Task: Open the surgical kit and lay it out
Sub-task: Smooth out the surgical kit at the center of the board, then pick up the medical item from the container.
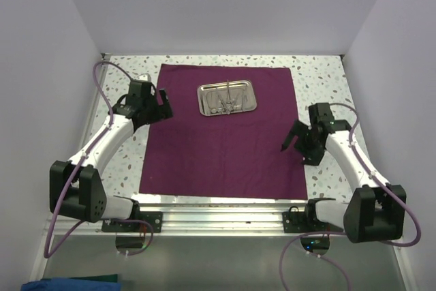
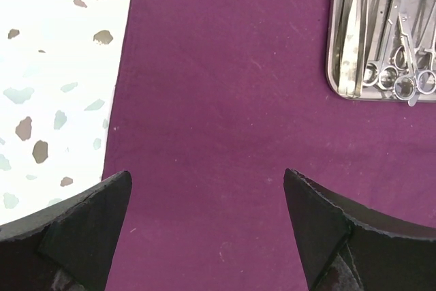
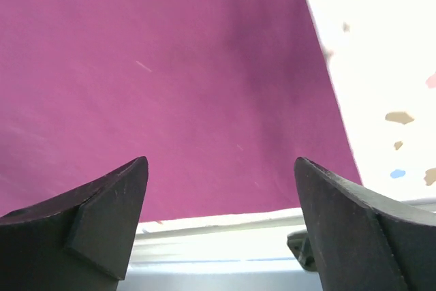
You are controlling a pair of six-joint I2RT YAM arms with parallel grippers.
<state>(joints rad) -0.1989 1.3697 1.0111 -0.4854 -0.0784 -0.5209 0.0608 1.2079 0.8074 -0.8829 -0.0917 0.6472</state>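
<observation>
On the speckled table (image 1: 320, 73) between pale walls (image 1: 204, 5), purple cloth (image 1: 225, 148) lies flat; both arms' jaws spread

I see bright, even light with only soft shadows. In the right wrist view the tabletop (image 3: 381, 46) blows out white at 2 o'clock and everything is slightly blurred. The steel tray (image 1: 227, 97) glints mildly

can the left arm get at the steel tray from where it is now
Probably yes: the left gripper is open over the cloth, and only flat bare cloth lies between it and the steel tray.
</observation>
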